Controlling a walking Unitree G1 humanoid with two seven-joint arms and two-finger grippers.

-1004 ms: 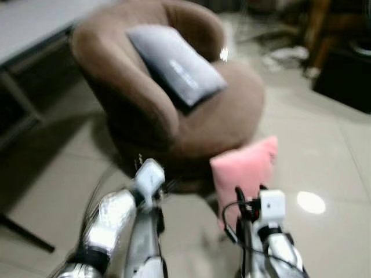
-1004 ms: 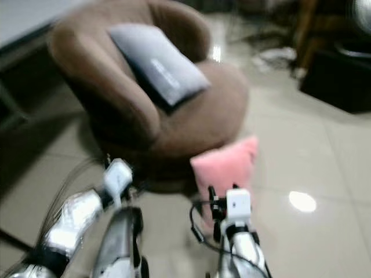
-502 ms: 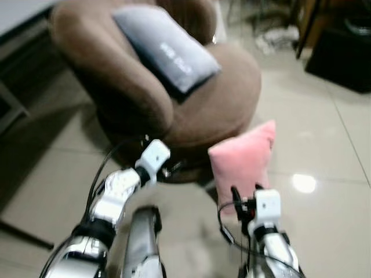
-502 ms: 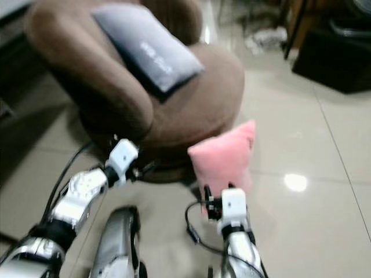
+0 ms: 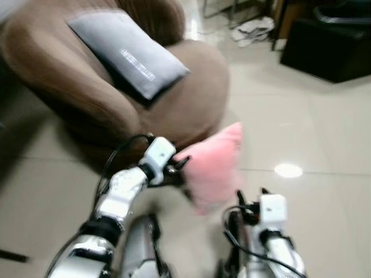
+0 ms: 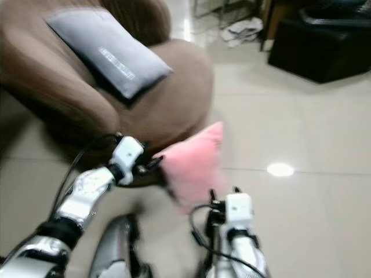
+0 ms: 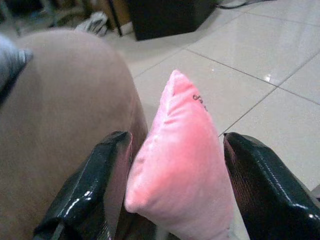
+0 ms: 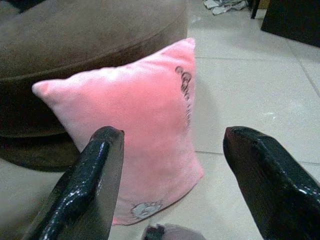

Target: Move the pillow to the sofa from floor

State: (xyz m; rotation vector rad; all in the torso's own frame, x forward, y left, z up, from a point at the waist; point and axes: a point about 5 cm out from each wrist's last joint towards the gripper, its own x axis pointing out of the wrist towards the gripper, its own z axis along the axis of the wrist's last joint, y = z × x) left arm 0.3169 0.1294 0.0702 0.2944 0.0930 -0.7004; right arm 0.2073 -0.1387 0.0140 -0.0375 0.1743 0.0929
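Two grippers now frame the pink pillow, which stands on edge on the tiled floor against the brown sofa's base. Since a second ago the left gripper has reached forward to the pillow's near edge, fingers wide on either side. A grey cushion lies on the seat at 11 o'clock; a black cabinet sits at 1 o'clock. The right gripper hovers short of the pillow, fingers spread wide, arm low at 5 o'clock.
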